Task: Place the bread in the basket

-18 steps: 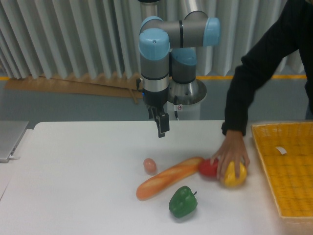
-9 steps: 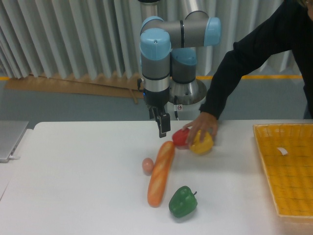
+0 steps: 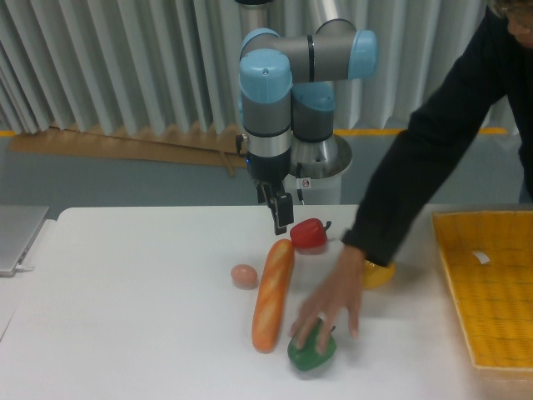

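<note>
Bread: the bread (image 3: pixel 273 294), a long glossy orange-tan baguette with pale slashes, lies flat on the white table (image 3: pixel 125 317), near the middle, running almost straight from its far end toward the camera, tilted slightly left at the near end.
Egg: a small pinkish-tan egg (image 3: pixel 244 276) sits just beside the loaf on its left, apart by a thin gap or barely touching; I cannot tell which.
Red pepper: a red pepper (image 3: pixel 309 234) rests just right of the loaf's far end.
Green pepper: a green pepper (image 3: pixel 311 352) lies near the loaf's near end, on its right, partly covered by a hand.
Person's hand: the hand (image 3: pixel 331 302) of a person in a black sleeve (image 3: pixel 425 167) reaches in from the right, fingers spread down onto the green pepper.
Yellow pepper: a yellow pepper (image 3: pixel 379 273) shows only in part behind the wrist.
Gripper: the gripper (image 3: pixel 282 215) hangs from the arm (image 3: pixel 266 100) high above the table, holding nothing; how far its dark fingers are parted I cannot tell.
Basket: the basket (image 3: pixel 487 283), bright yellow and woven, sits at the table's right edge, well apart from the loaf, with a small white tag (image 3: pixel 478 257) inside.
Left edge: a grey flat object (image 3: pixel 17 236) lies at the table's left.
</note>
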`<action>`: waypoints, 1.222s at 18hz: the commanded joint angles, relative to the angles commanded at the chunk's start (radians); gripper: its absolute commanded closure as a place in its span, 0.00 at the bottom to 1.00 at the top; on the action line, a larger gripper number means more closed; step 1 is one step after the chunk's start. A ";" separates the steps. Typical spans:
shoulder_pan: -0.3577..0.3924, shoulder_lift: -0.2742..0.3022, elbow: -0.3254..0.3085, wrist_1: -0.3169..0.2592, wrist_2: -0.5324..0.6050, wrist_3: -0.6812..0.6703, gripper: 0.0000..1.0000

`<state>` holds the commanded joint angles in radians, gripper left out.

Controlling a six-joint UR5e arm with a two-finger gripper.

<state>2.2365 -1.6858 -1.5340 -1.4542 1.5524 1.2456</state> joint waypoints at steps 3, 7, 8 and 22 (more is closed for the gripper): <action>0.000 0.000 0.000 0.000 0.000 -0.002 0.00; 0.006 0.002 0.002 0.000 0.000 -0.014 0.00; 0.006 0.000 0.002 0.000 0.000 -0.015 0.00; 0.008 -0.003 0.002 0.000 0.000 -0.041 0.00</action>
<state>2.2442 -1.6889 -1.5324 -1.4542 1.5524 1.2042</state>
